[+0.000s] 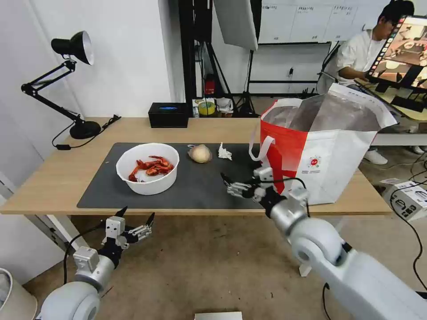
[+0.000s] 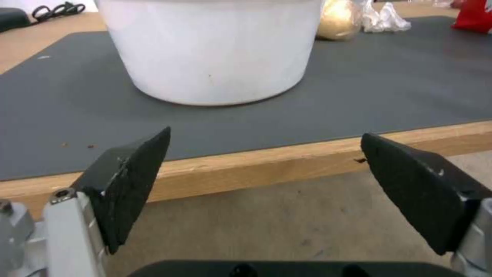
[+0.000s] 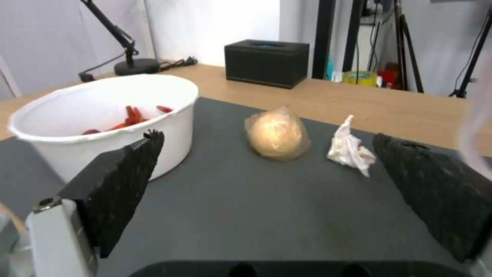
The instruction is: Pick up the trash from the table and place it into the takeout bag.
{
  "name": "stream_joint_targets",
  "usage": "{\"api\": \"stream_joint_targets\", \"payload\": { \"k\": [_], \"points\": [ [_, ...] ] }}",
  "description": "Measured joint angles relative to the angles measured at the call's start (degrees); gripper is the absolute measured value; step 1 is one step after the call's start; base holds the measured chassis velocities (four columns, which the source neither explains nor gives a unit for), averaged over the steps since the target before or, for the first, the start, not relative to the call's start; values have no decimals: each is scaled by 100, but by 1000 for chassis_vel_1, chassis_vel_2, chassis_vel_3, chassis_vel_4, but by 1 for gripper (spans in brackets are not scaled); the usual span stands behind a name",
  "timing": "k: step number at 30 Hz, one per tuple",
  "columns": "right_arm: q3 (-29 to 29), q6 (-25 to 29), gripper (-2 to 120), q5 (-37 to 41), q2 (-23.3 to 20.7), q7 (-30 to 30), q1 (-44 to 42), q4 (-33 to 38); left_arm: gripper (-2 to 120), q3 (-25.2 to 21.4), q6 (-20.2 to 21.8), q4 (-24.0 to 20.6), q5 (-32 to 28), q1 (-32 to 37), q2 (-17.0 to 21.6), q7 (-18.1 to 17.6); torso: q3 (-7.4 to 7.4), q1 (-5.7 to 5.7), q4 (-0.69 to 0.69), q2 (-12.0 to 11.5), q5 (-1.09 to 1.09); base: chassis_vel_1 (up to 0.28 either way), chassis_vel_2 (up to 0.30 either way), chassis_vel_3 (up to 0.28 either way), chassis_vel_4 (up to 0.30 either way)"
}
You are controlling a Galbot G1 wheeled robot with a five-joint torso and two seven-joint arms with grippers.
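Light wood bench [image 1: 53, 178] with dark grey mat [image 1: 195, 186], office room.
Left gripper [image 1: 135, 218] open below the edge; right gripper [image 1: 229, 182] open over the mat beside the takeout bag [image 1: 329, 155].

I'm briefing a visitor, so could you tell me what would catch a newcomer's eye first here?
The white bowl of red shells on the dark mat, and the big red-and-white bag standing open at the table's right end. The right gripper hovers open over the mat beside the bag.

bowl [image 2: 213, 50] rim cut off in left wrist view, takeout bag [image 1: 331, 146] logo text too small to read
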Motion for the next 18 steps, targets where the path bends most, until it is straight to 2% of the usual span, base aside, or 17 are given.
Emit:
{"api": "stream_joint_targets", "payload": {
  "k": [2,3,5,6,8,18],
  "points": [
    [-372,-72,100,132,196,191,497,-325,100,-4,0,1,16,14,-31,0,0,0,0,0,0,0,0,0,0],
    [-372,-72,100,132,196,191,497,-325,100,-4,0,1,16,14,-31,0,0,0,0,0,0,0,0,0,0],
    [-778,-240,100,219,538,684,1128,-722,100,-8,0,35,30,4,-61,-11,0,0,0,0,-1,0,0,0,0],
    [-778,-240,100,219,538,684,1128,-722,100,-8,0,35,30,4,-61,-11,0,0,0,0,-1,0,0,0,0],
    [-1031,-385,100,230,864,1082,1512,-1024,100,-22,-7,112,58,0,-122,-13,0,0,0,0,-1,0,0,0,0],
    [-1339,-495,100,498,1712,2062,2164,-2099,100,-30,-31,224,121,-49,-285,-11,0,0,0,0,-1,0,0,0,0]
  ]
}}
